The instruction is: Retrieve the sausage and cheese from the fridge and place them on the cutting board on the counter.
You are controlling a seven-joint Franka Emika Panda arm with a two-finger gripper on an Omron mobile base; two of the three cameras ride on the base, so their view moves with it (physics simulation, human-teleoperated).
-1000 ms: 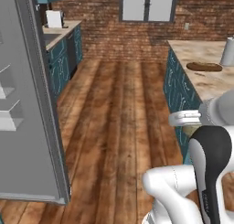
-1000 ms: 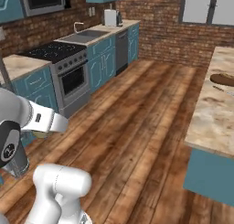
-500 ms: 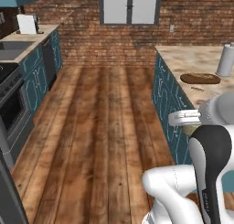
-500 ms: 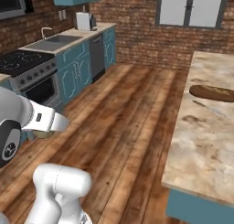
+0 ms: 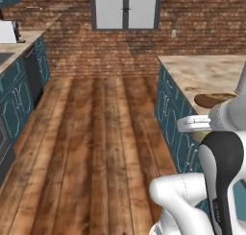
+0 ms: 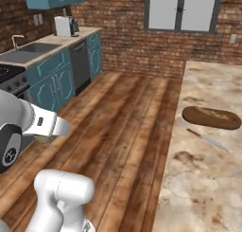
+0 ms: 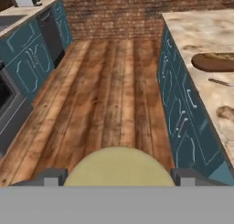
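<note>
The tool [image 7: 118,176] is seen spread pretty wide in the hand view, with the cheese [image 7: 118,167] sat right between the two dark fingertips [image 7: 55,176], so the tan-yellow round chunk is being gripped across its width, held up over the wooden floor [image 7: 109,95]. In the right base view a bit of the same yellowish lump [image 6: 43,139] can be made out tucked under the white hand of the arm, down at the lower left. The cutting board [image 6: 211,118] is laid flat on the table [image 6: 208,165] to the right, a dark brown oval well apart from the tool, and a small knife [image 6: 206,139] is placed just beside it on the nearer side, not touching as far as can be told. The board is also picked up in the hand view [image 7: 214,62] at the upper right, and in the left base view [image 5: 214,99] it's partly hidden behind the arm. Teal cabinet fronts [image 7: 180,109] are seen under the marbled top. Across the floor on the other side, a sink [image 6: 26,50] and a dishwasher [image 6: 79,65] are set into the far run of cabinets, with a brick wall [image 6: 127,32] and a window [image 6: 182,9] at the back.
</note>
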